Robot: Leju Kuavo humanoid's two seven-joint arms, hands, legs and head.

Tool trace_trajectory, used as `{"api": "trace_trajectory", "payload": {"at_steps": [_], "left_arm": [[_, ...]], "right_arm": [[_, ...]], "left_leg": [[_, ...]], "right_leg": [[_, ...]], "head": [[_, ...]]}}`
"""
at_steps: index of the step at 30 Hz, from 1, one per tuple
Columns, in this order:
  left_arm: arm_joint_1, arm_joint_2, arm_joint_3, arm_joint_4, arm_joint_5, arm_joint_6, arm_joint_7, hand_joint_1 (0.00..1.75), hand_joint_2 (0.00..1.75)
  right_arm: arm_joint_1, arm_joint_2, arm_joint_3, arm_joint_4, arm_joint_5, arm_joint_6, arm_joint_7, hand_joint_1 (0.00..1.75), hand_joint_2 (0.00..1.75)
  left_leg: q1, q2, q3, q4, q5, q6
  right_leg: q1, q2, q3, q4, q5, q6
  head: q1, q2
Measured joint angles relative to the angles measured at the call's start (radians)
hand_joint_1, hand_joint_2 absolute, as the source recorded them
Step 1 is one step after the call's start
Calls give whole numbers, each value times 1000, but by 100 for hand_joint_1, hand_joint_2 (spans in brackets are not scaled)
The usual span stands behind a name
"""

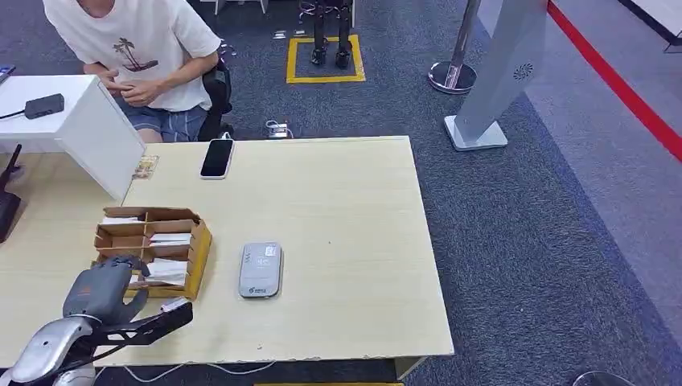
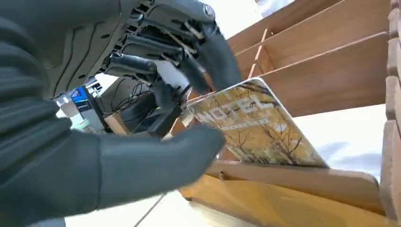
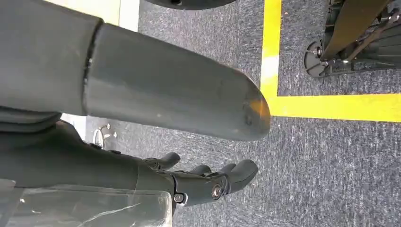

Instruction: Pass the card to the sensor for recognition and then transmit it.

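Pinching a hotel card (image 2: 255, 127) between thumb and fingers, the left hand (image 2: 156, 94) lifts it from the wooden card rack (image 1: 197, 249); a shallow grip could drop it short of the grey reader (image 1: 260, 270).

Head view: high on the robot, facing forward and down over the counter (image 1: 346, 201), far enough to take in the carpet beyond.
Left wrist view: turned, very close behind the left robot hand (image 2: 156, 94), against the wooden card holder (image 2: 331, 61).
Right wrist view: turned, looking down past the right robot hand (image 3: 208, 182) at grey carpet (image 3: 340, 179).
Shared: the card holder (image 1: 153, 245) and left robot hand (image 1: 108, 285) show in head and left wrist views.
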Motion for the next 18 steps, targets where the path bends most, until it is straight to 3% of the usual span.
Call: {"api": "trace_trajectory", "payload": {"at_steps": [18], "left_arm": [[-7,-4,2,-10,18,23,0,175,175]], "right_arm": [[0,0,0,0,-2,0,-1,0,0]], "left_leg": [[0,0,0,0,0,0]], "right_leg": [[0,0,0,0,0,0]], "head": [[0,0]]}}
